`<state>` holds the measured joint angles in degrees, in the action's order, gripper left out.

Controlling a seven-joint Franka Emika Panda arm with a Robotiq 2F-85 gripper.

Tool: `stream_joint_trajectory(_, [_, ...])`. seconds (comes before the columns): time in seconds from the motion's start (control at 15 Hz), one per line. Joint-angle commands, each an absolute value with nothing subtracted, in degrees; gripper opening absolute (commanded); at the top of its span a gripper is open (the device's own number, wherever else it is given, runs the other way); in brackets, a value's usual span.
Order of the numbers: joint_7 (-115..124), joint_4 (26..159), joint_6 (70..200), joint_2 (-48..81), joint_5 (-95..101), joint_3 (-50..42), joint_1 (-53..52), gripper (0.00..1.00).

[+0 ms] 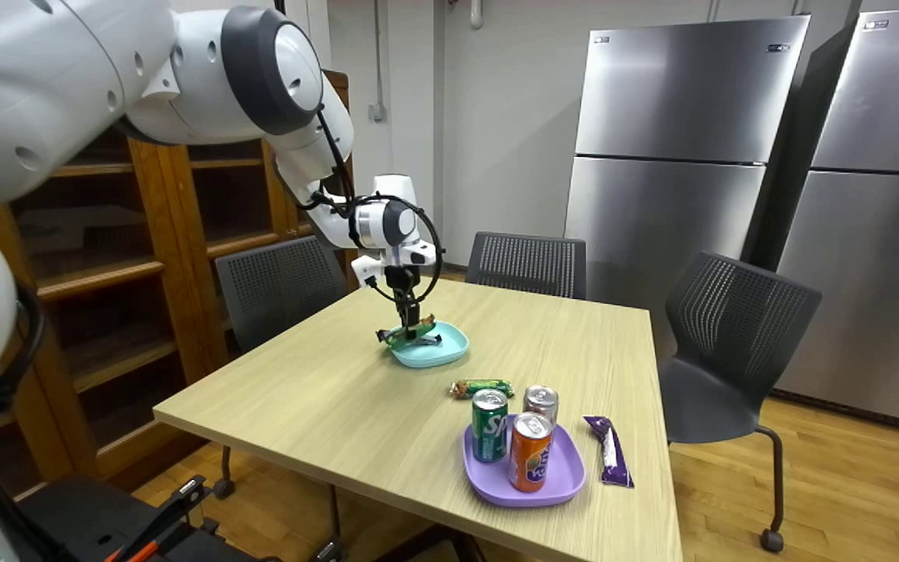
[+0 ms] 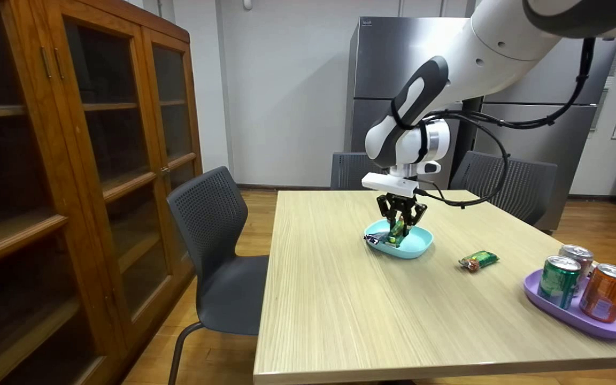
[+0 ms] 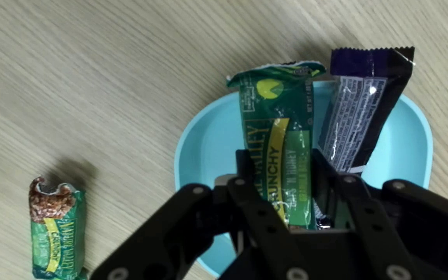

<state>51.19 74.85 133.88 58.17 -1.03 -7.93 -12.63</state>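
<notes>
In an exterior view, the gripper (image 1: 411,331) holds a green bar (image 1: 398,340) over a blue plate (image 1: 449,353). In an exterior view, a loose bar (image 2: 479,260) lies nearby. In the wrist view, a dark bar (image 3: 358,112) overhangs the plate's rim beside the held one.

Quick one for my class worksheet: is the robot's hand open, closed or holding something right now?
Hand: closed, holding a green granola bar at the light-blue plate.
</notes>
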Motion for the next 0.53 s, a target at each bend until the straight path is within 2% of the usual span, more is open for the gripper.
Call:
stream_joint_trajectory(0.0, [54.1, 68.6, 129.7, 61.2, -1.5, -7.8, -11.9, 0.14])
stream_joint_trajectory(0.07, [54.4, 67.9, 129.2, 61.7, -1.5, -7.7, -11.8, 0.14])
stream_joint_trajectory(0.13, [54.5, 67.1, 128.5, 62.1, -1.6, -7.4, -11.6, 0.64])
stream_joint_trajectory(0.2, [54.7, 66.6, 128.1, 62.4, -1.5, -7.4, -11.6, 0.65])
stream_joint_trajectory(0.47, [54.0, 65.5, 128.0, 62.9, -1.7, -6.7, -11.2, 0.93])
